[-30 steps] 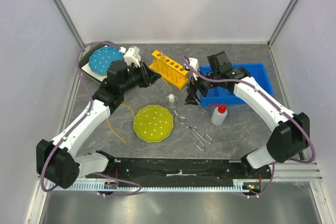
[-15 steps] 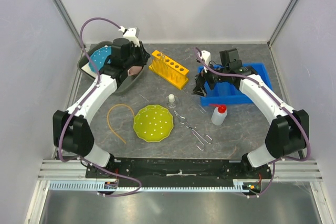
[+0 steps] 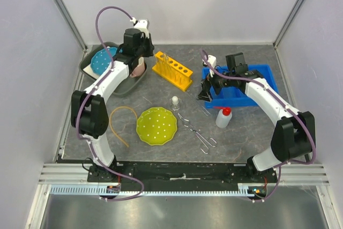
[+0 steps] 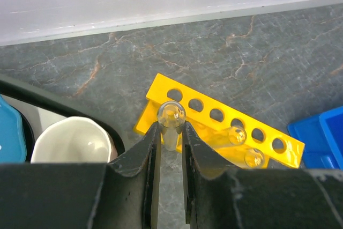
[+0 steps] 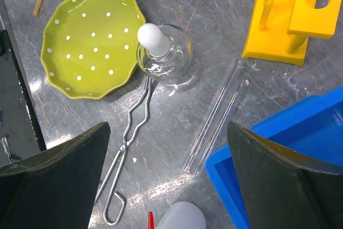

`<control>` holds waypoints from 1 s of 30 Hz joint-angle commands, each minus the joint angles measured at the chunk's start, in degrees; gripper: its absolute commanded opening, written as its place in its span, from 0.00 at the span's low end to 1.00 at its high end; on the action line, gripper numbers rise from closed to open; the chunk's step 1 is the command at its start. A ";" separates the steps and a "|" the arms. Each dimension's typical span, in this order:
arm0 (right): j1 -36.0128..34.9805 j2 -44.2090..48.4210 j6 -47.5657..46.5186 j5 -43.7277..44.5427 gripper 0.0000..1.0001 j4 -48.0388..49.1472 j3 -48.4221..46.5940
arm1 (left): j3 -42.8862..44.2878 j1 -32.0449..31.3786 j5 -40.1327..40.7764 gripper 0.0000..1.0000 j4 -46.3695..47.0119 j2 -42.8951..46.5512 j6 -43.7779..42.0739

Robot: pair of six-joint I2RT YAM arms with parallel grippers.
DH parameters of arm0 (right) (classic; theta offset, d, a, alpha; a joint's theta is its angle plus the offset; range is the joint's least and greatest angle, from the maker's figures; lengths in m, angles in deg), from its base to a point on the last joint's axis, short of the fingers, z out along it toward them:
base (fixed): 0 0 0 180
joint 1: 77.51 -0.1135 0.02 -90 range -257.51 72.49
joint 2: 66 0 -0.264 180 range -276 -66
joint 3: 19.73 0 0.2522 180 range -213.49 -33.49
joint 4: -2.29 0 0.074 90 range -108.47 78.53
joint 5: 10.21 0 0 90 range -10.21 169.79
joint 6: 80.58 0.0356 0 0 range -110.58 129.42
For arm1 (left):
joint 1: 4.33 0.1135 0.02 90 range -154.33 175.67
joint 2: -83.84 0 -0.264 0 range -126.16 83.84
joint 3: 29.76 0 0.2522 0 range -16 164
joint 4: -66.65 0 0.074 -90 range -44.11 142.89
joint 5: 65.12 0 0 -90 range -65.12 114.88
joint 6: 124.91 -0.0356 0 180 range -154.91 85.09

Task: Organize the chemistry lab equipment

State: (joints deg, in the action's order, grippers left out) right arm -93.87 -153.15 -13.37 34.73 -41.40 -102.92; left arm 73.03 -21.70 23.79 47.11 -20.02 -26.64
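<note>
The left claw (image 3: 141, 57) is seen from above at the back left of the counter (image 3: 241, 143), over the grey bin (image 3: 122, 87) and just beside the rack (image 3: 172, 69). What it grips cannot be told from here. A blue plate (image 3: 102, 60) and a mug (image 3: 139, 70) are kept in the bin. The right claw (image 3: 204, 90) is spread wide at the left edge of the blue tray (image 3: 257, 87). The flask (image 3: 174, 101) is placed between the rack and the green plate (image 3: 156, 125). The tongs (image 3: 195, 130) are laid to the right of this plate, and the bottle (image 3: 223, 117) stands upright near the front of the tray. A yellow hose (image 3: 119, 117) is curved to the left of the plate.

In the left wrist view, the left claw (image 4: 170, 132) is closed on a clear tube (image 4: 171, 115), whose round end is turned to the camera. The tube is held over the left end of the rack (image 4: 206, 109). Two more tubes (image 4: 237, 134) are set in the rack. The mug (image 4: 72, 140) is seen at the lower left.

In the right wrist view, the right claw (image 5: 167, 132) is wide open, and nothing is held between its fingers (image 5: 59, 175). Under it, loose tubes (image 5: 214, 113) are laid side by side on the counter, between the flask (image 5: 163, 49) and the tray (image 5: 284, 143). The flask's base is reached by the tips of the tongs (image 5: 131, 146). The bottle (image 5: 179, 217) is cut by the lower edge, and one end of the rack (image 5: 289, 20) is shown at the upper right.
</note>
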 commanded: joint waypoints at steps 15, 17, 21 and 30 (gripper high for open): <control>0.72 -0.03 -2.26 -2.76 0.98 2.07 1.22 | 8.70 0.75 2.49 0.02 3.23 -8.56 -5.11; 0.80 -0.12 -2.44 -2.93 0.98 2.07 1.23 | 9.31 0.67 2.49 0.02 3.23 -9.52 -5.20; 0.89 -0.38 -2.35 -3.02 0.98 2.16 1.23 | 10.28 0.93 2.23 0.02 3.32 -10.67 -5.11; 1.15 -0.91 -2.53 -3.28 0.98 1.81 1.23 | 11.60 1.10 1.43 0.02 2.79 -13.04 -4.76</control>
State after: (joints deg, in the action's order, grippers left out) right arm -93.06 -153.35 -14.46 33.70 -40.83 -101.98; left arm 81.90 -21.08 24.95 47.46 -31.75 -29.74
